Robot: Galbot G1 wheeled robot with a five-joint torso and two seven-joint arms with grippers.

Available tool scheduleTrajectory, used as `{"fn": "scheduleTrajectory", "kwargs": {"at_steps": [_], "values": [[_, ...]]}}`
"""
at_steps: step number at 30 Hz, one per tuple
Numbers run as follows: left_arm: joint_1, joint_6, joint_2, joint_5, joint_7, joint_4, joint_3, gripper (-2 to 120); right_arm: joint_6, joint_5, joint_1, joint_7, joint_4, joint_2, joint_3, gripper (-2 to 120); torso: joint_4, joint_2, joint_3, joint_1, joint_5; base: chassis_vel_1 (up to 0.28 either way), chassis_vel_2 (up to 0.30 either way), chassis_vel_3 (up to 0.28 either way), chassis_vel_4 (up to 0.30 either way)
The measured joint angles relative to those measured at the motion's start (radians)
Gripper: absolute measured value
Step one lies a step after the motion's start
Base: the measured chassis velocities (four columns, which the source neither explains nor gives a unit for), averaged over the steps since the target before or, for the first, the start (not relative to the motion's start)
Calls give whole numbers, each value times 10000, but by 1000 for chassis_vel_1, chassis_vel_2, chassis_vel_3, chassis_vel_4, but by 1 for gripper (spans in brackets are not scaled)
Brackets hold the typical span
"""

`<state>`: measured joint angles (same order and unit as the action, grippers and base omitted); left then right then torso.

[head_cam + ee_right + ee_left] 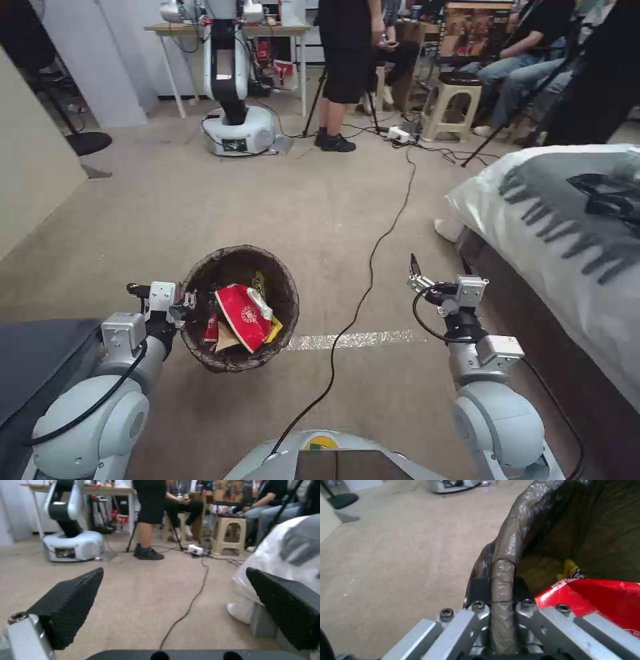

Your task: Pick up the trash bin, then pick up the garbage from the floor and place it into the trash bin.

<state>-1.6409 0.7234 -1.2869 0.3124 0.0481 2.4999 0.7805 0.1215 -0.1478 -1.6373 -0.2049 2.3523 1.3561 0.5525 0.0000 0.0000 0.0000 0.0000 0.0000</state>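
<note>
The trash bin [239,308], lined with a crinkled dark bag, hangs in front of me at lower left above the carpet floor [320,200]. My left gripper [187,305] is shut on its left rim. Inside the bin lies garbage: a crushed red-and-white paper cup [243,315], a brown paper scrap [225,339] and a yellow wrapper [570,571]. My right gripper [415,272] is held out over the floor to the right, open, its two black pads [71,605] wide apart with nothing between them.
A black cable [363,293] runs across the carpet between my arms. A bed with a white and grey cover [567,227] stands at the right. Another robot's base [240,130], a table, stools and people are at the far side.
</note>
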Motion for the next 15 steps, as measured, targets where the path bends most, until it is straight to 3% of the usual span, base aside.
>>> {"fn": "scheduleTrajectory", "kwargs": {"at_steps": [15], "values": [[7, -118, -16, -45, 35, 0, -67, 3, 94, -130, 79, -152, 17, -17, 70, 100, -1, 0, 0, 0, 0, 49, 47, 48, 51]]}}
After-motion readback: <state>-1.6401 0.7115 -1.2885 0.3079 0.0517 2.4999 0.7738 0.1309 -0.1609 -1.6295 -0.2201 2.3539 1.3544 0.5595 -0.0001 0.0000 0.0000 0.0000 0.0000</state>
